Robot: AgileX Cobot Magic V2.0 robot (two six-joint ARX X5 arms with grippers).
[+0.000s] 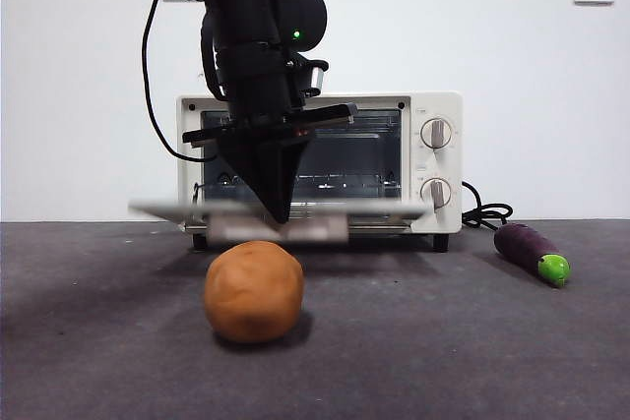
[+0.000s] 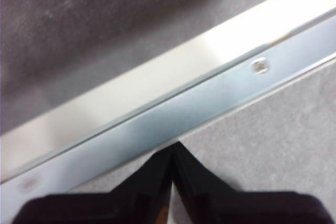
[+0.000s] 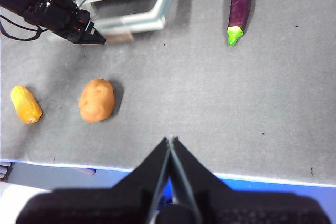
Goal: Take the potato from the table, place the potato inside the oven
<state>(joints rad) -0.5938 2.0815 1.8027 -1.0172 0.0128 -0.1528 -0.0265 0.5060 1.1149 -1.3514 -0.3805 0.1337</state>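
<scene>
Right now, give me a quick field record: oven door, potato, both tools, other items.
oven door: open, lying flat in front of the oven
potato: on the table, in front of the door, untouched
left tool: at the door's front edge, shut, holding nothing
right tool: raised over the near table edge, shut, holding nothing
eggplant: on the table to one side of the oven
yellow item: beside the potato, seen only in the right wrist view
</scene>
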